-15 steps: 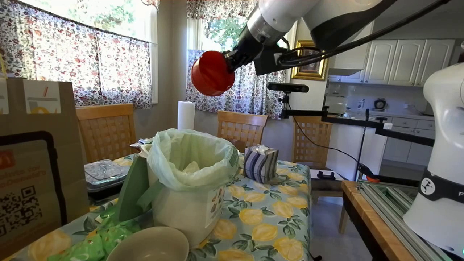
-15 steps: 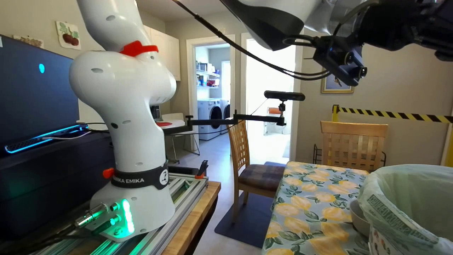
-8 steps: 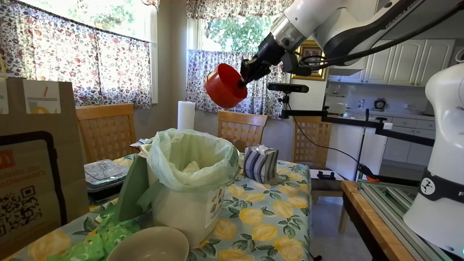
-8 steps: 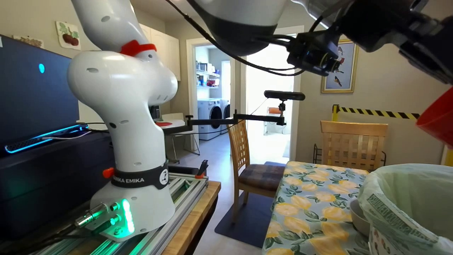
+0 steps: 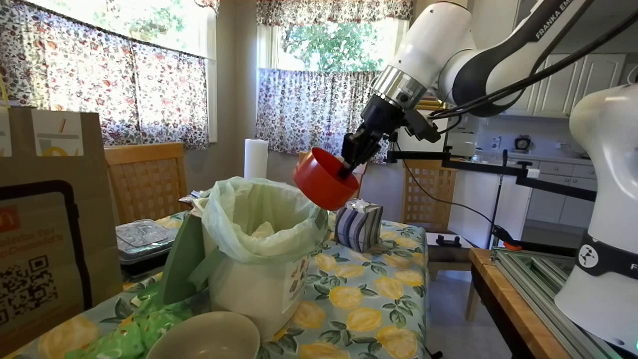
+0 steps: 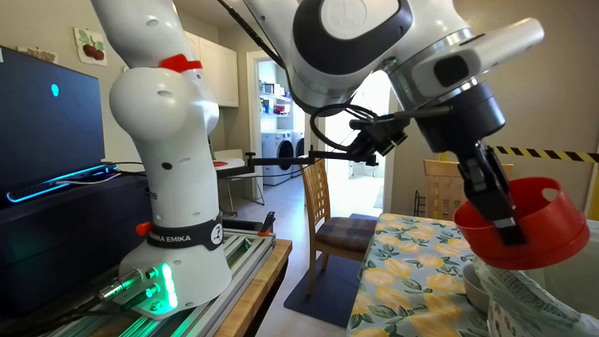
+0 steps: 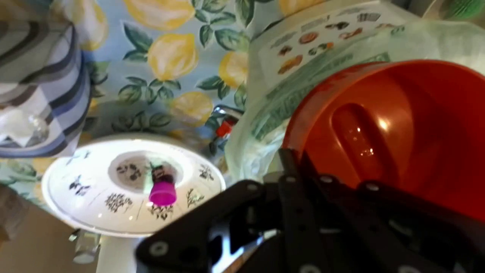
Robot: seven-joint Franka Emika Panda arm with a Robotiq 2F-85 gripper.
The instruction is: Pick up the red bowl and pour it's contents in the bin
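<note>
The red bowl is held in the air, tilted, beside and above the rim of the bin on the tissue box side. It also shows in an exterior view and in the wrist view. My gripper is shut on the bowl's rim, one finger inside the wall, as an exterior view and the wrist view show. The inner wall in the wrist view has a long recess and small shiny spots; no loose contents show there. Pale crumpled material lies inside the bin's green bag.
A striped tissue box stands near the bin. A grey-beige bowl, a green lid, a green packet, a paper bag and a paper towel roll surround it. A white patterned dish shows in the wrist view.
The gripper has lowered with the red bowl in it and moved right in an exterior view. The bowl has turned more upright and come into full view of the second exterior camera.
</note>
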